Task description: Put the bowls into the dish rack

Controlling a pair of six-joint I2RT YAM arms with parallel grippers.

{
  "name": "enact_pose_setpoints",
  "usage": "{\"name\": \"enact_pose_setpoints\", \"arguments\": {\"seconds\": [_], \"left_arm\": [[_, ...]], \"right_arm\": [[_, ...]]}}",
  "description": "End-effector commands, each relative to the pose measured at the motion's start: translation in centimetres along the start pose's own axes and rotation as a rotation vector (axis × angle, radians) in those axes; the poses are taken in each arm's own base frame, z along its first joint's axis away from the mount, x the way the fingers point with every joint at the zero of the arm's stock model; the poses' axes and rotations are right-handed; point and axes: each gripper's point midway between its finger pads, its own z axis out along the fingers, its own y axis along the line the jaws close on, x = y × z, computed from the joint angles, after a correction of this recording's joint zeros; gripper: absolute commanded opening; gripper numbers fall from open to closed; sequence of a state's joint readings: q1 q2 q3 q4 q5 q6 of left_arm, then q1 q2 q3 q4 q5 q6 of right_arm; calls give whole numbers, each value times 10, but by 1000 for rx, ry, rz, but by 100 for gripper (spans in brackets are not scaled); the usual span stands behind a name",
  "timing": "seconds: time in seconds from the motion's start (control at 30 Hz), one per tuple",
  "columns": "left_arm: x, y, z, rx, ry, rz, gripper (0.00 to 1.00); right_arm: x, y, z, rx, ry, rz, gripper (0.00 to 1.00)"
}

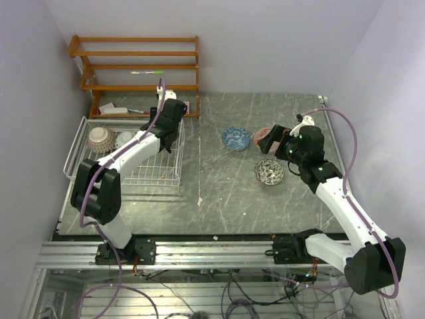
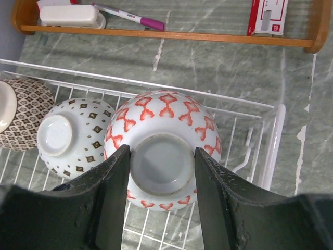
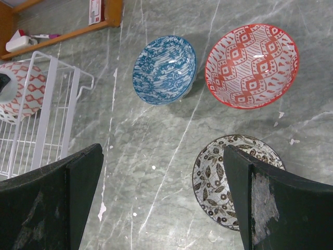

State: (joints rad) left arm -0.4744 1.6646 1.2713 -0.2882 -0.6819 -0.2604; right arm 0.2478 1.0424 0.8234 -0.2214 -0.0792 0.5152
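While I lean over the rack, left gripper (image 2: 162, 156): narrowed onto the raised foot ring of an upturned white ceramic bowl with red marks (image 2: 167, 117), one finger at 9 o'clock of the ring and the other at 3 o'clock.
Held bowl: foot up, inside the white wire-grid dish rack (image 2: 237, 102). I cannot tell whether its rim rests on the wires.
Rack neighbours: at 9 o'clock of my held bowl, just beside it, an upturned white bowl with dark diamond dots (image 2: 73, 135). Further toward 9 o'clock is a brown lattice-patterned bowl (image 2: 28, 117).
Rack position: toward 10 o'clock on the green marbled table (image 1: 212, 199), with the orange-brown wooden shelf (image 1: 133, 66) at its 12 o'clock.
Right gripper (image 3: 161, 156): spread wide, holding nothing, above the table.
Loose bowls: a blue patterned bowl (image 3: 164, 69) stands upright. A red-and-white diamond-patterned bowl (image 3: 252, 65) is at its 3 o'clock. A black-and-white leaf-patterned bowl (image 3: 216, 179) is at 6 o'clock of the red one, partly behind my right finger.
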Motion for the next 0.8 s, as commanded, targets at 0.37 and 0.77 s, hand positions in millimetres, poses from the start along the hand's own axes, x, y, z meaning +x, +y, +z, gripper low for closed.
{"name": "enact_pose_setpoints", "arguments": {"seconds": [0.37,0.77], "left_arm": [[14,-27,21,73,5,-80,45],[37,-18,42,45,38,-90,62]], "right_arm": [[-7,0,-2,-4,-32,-15,100],[-5,-1,-1,-3,-28,-14,100]]}}
